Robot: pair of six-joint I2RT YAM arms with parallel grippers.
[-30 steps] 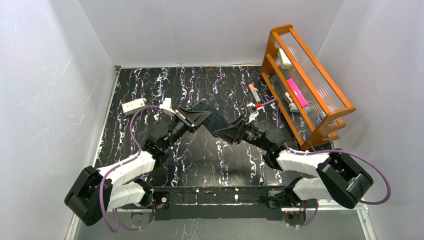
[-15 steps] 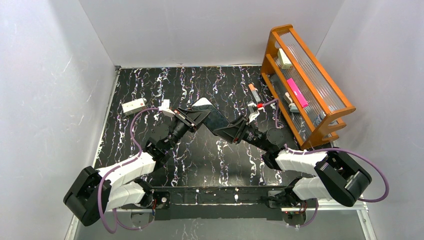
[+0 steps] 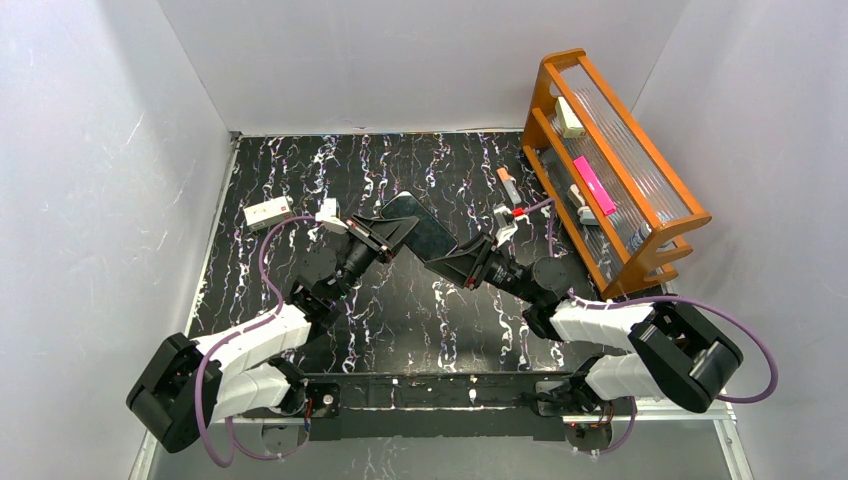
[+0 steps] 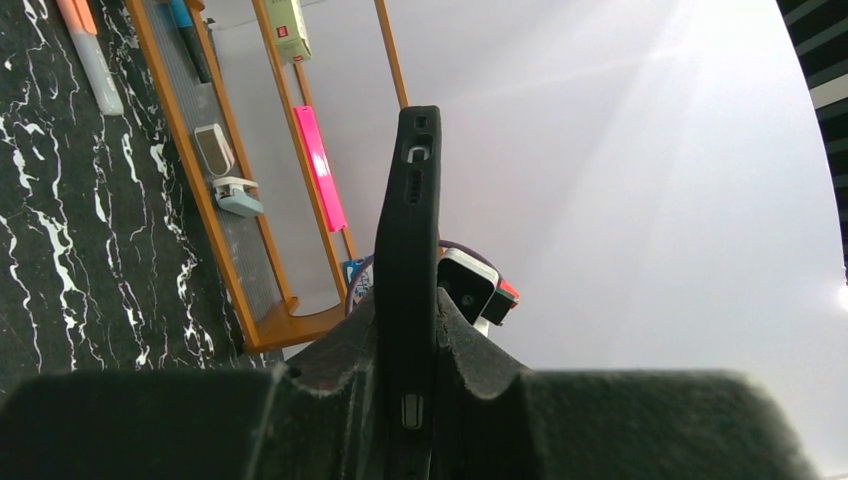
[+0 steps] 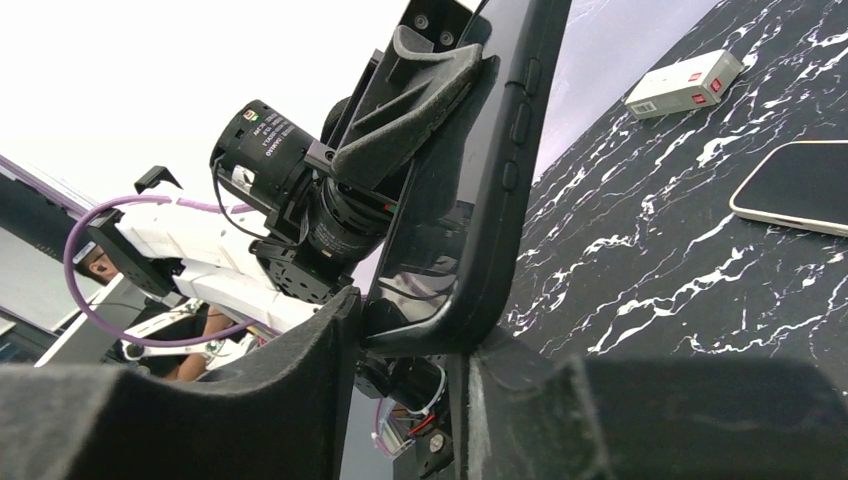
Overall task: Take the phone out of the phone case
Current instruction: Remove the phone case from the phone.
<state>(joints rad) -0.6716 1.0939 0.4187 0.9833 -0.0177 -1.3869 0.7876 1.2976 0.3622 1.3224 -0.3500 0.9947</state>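
Phone case, black, hangs above the marbled surface, with the left hand clenched on one end and the right hand on the other. A light-rimmed phone lies flat below.

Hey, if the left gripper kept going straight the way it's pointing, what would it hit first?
Probably the right gripper: it faces the left gripper, and both are clamped on the same phone case, so it comes first. The wooden rack sits farther behind.
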